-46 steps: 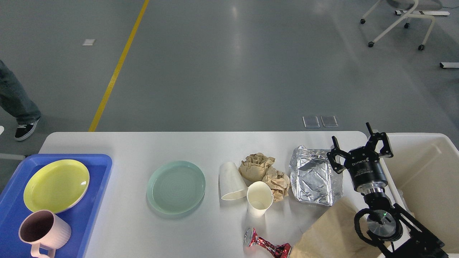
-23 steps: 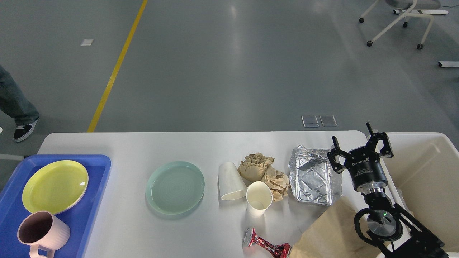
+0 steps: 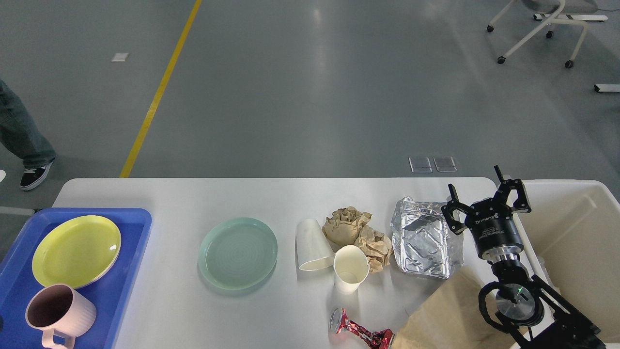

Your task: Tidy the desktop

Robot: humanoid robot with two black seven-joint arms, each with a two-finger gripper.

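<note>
A: Although nothing sits between them, the jaws of the right gripper (image 3: 486, 195) stand wide apart, hanging over the desktop's (image 3: 184, 198) three-o'clock edge, just beside the foil tray (image 3: 422, 240).

B: And the left gripper?

A: Not in the picture at all. Moving outward from the right one: the crumpled foil tray lies at about its nine o'clock, and a brown paper bag (image 3: 448, 317) lies at its seven o'clock, partly under the arm. The cream bin (image 3: 581, 232) stands at its three o'clock, off the desktop's end.

B: How far along does the tidying look?

A: Early, by the look of it. A yellow plate (image 3: 76, 250) and a pink mug (image 3: 57, 314) already sit in the blue tray (image 3: 131, 252) at the desktop's nine-o'clock end. Everything else remains out: a green plate (image 3: 238, 253) near the middle, a tipped paper cup (image 3: 312, 245), an upright paper cup (image 3: 350, 268) touching it, two wads of brown paper (image 3: 358, 232) behind them, and a crushed red can (image 3: 358, 331) at six o'clock.

B: Any writing?

A: White lettering runs round the gripper's body, but it appears upside down and too small to read reliably. The can's print is illegible.
</note>
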